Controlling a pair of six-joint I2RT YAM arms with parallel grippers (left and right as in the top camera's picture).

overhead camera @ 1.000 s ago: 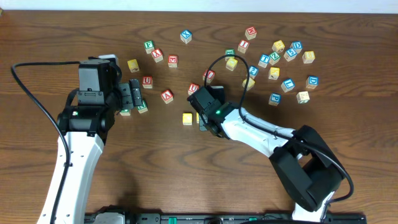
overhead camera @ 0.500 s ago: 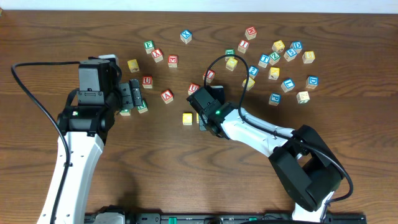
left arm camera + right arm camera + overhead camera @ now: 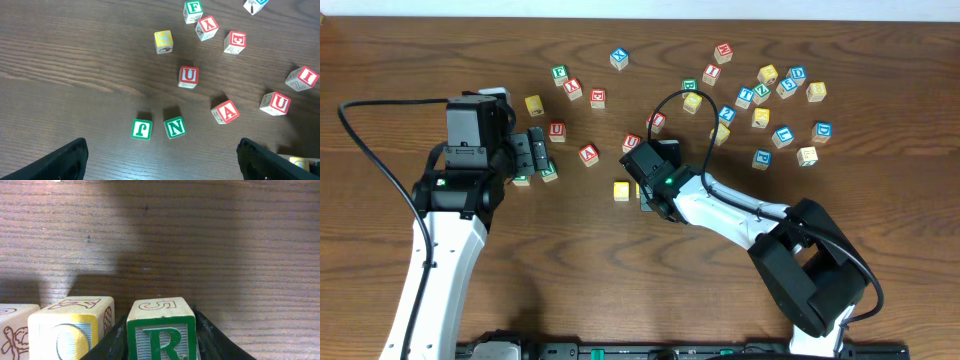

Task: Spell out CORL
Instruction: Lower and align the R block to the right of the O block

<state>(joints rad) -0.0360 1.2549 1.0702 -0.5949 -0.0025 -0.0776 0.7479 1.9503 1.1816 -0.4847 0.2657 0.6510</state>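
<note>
Overhead, the right end effector (image 3: 646,192) sits low over the middle of the brown wooden desk (image 3: 570,280). A yellow-topped wooden cube (image 3: 622,190) lies just beside it, its letter too small to read. The left end effector (image 3: 534,150) hangs well apart, among loose letter cubes.

In the left wrist view, the left fingers (image 3: 70,159) stand spread wide with nothing between them. Below them lie a green J cube (image 3: 141,129) and a green N cube (image 3: 175,127), side by side. No L can be made out for certain here.

In the right wrist view, the right end effector is opening around the green-lettered wooden R cube (image 3: 161,330), one dark finger (image 3: 212,340) on each side. This cube is just beside the yellow-framed O cube (image 3: 72,327), with a narrow gap between them. A pale cube with a red drawing (image 3: 12,330) stands further left.

The step in hand looks like setting R as the third letter. R rests on the desk. The next move likely calls for lifting clear without nudging O, then finding an L.
</note>
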